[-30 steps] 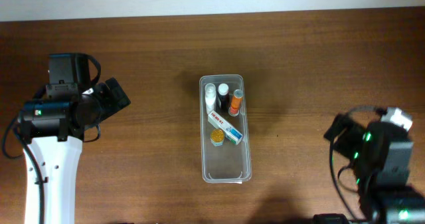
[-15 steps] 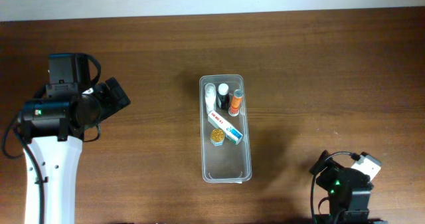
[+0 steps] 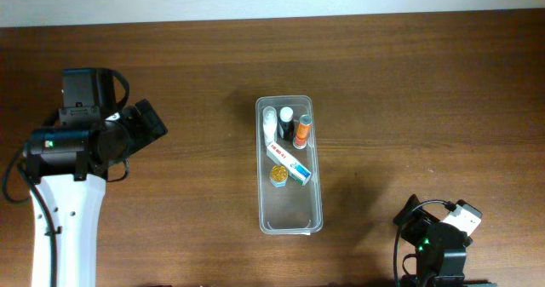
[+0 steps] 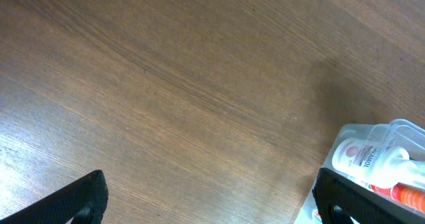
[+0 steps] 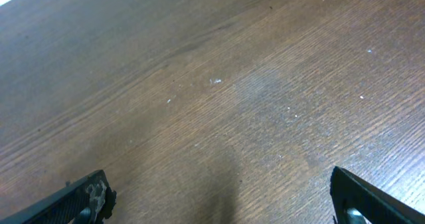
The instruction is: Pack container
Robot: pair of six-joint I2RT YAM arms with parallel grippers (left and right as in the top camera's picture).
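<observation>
Since a second ago the right arm [image 3: 434, 244] has drawn back from the table's right side to its near edge. Over the last half second it has barely shifted. Neither the left arm [image 3: 72, 151] nor the container [image 3: 289, 209] has moved.

Brown wooden table [image 3: 409, 83] fills every view. The left gripper [image 4: 212, 201] is released: its two dark fingertips [image 4: 80, 197] stand wide apart with only bare wood between them. The right gripper [image 5: 229, 201] is likewise spread, its fingertips [image 5: 89, 197] at the far corners of the wrist view over bare wood, grasping nothing.

The clear container lies on the table to the right of the left gripper. Its nearest corner shows just beside that gripper's right-hand fingertip in the wrist view, outside the gap between the fingers. From the right gripper it is well apart, off toward the middle of the table, and out of the right wrist camera's sight.

Inside the tub, at the end farther from the right arm, lie a white-and-blue box [image 3: 289, 161], an orange tube [image 3: 302, 131], a white bottle [image 3: 270, 121], a dark bottle [image 3: 286, 121] with a white cap and a small gold disc [image 3: 278, 175]. The end nearer the right arm holds nothing.
</observation>
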